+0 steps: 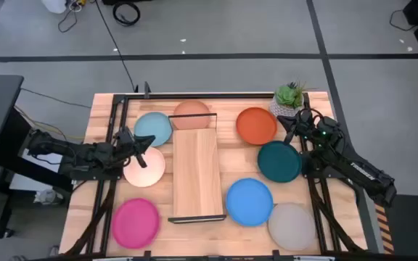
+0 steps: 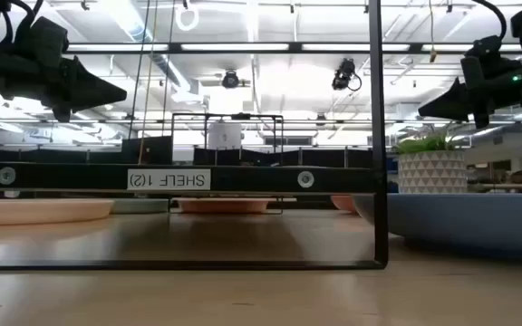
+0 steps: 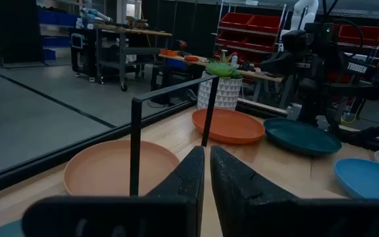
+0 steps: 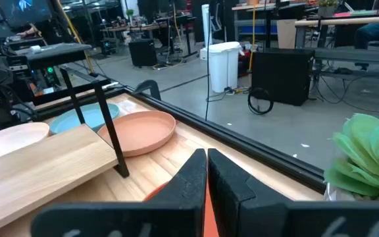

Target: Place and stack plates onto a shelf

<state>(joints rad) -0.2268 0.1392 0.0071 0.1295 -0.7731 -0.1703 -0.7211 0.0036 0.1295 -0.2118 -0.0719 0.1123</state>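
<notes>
Shelf point(image 1: 196, 174) lies mid-table, board bare. Eight plates ring it on the tabletop point(image 1: 223, 109): light blue plate point(image 1: 153, 129) and terracotta plate point(image 1: 191, 114) at its far end; peach plate point(image 1: 144, 166) and magenta plate point(image 1: 135, 222) on its left; orange plate point(image 1: 256, 125), dark teal plate point(image 1: 279, 161), bright blue plate point(image 1: 249, 201) and grey plate point(image 1: 292, 225) on its right. Left gripper point(image 1: 145, 147) hovers over the peach plate's edge, fingers together, empty. Right gripper point(image 1: 294, 125) sits between the orange plate and potted plant point(image 1: 289, 97), fingers together, empty.
</notes>
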